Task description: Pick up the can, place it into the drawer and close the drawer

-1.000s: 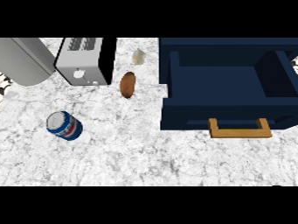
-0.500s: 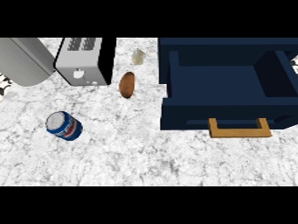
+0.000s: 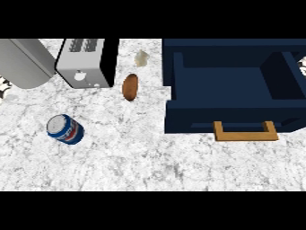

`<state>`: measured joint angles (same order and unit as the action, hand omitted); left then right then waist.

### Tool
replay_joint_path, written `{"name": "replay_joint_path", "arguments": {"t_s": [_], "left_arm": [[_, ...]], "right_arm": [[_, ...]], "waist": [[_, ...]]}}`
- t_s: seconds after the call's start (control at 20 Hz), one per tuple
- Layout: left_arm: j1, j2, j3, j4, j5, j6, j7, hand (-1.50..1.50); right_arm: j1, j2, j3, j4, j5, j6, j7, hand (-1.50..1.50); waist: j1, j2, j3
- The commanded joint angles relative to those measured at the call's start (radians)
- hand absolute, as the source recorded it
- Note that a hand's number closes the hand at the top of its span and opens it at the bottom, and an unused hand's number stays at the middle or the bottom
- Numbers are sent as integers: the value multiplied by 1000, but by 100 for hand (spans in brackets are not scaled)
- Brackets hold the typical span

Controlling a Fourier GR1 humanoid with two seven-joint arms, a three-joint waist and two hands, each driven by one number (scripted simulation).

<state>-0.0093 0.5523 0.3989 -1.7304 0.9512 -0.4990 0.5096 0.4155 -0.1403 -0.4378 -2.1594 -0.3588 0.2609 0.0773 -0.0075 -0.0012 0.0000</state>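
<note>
The can, blue with a white and red label, stands upright on the marbled counter at the left. The dark blue drawer stands pulled open at the right, its wooden handle facing the near edge. Nothing shows inside it. The can lies well apart from the drawer, roughly a drawer's width to its left. Black fingertips of a hand show at the left edge of the head view.
A silver toaster stands at the back left, beside a large grey rounded body. A brown oval item and a small pale item lie between the toaster and the drawer.
</note>
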Motion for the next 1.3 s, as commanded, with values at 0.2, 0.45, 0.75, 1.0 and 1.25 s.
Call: {"name": "replay_joint_path", "arguments": {"t_s": [0.2,0.45,0.75,1.0,1.25], "left_arm": [[-112,-82,-53,199,-171,-43,-82,-150],[-149,-157,-120,179,-292,27,-107,-150],[-140,-159,-91,360,-397,-85,-254,-150],[-116,-206,-117,426,-522,-79,-353,-150],[-186,-229,-114,518,-627,-8,-466,-150]], "right_arm": [[-4,13,-62,72,1,86,-58,-150],[40,61,-76,-12,-33,110,-8,-150],[48,46,-146,-4,-83,160,5,-150],[30,63,-165,-7,-74,171,13,-150],[6,47,-204,13,-109,192,42,-150]], "waist": [[-1,2,0],[-1,1,0],[-3,1,0],[-2,1,0],[-1,1,0]]}}
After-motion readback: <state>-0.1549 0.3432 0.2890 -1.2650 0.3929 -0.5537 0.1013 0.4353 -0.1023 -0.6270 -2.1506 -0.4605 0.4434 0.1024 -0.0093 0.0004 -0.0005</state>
